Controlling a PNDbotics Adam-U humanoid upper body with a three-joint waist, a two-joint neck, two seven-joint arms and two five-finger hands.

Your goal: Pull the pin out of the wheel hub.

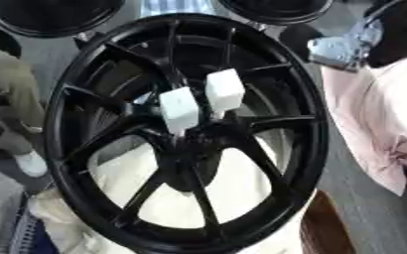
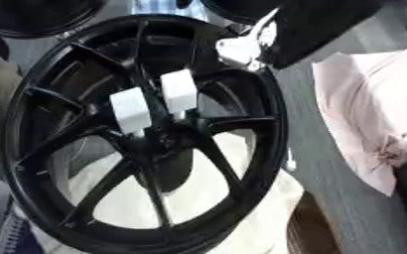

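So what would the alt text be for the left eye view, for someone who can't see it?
A black spoked wheel fills the view, with two white blocks standing at its hub. A black and silver robot arm shows at the upper right, beside pale pink cloth.

Glossy black wheel hub (image 1: 186,130) with smooth painted-metal spokes, two matt white plastic-looking blocks (image 1: 179,110) at its centre, soft pale pink cloth (image 2: 372,114), cream cloth (image 1: 176,198) beneath, shiny silver metal arm joint (image 1: 342,47)
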